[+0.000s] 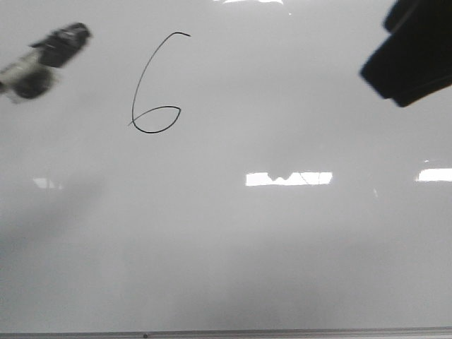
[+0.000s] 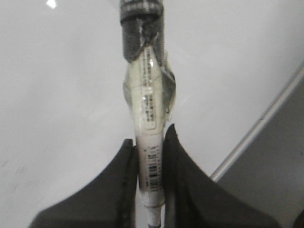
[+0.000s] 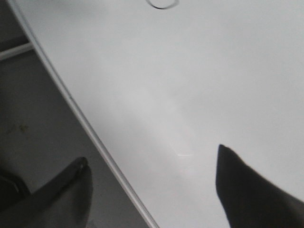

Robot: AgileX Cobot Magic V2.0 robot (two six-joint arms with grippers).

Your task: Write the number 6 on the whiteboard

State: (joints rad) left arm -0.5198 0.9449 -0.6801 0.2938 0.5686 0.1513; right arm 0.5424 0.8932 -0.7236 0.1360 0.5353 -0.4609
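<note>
Your left gripper [image 2: 151,156] was clamped on the marker [image 2: 148,118], a light, stiff, slick barrel best held mid-body. Its uncapped tip stood clear of the whiteboard [image 1: 282,247], the finished number 6 [image 1: 155,85] just beside it; your right gripper [image 3: 152,185] hung open, well apart.

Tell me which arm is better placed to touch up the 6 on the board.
Left, probably. The left gripper is shut on the marker, and in the front view it sits close beside the 6. The right gripper is open and empty, near the whiteboard edge.
</note>
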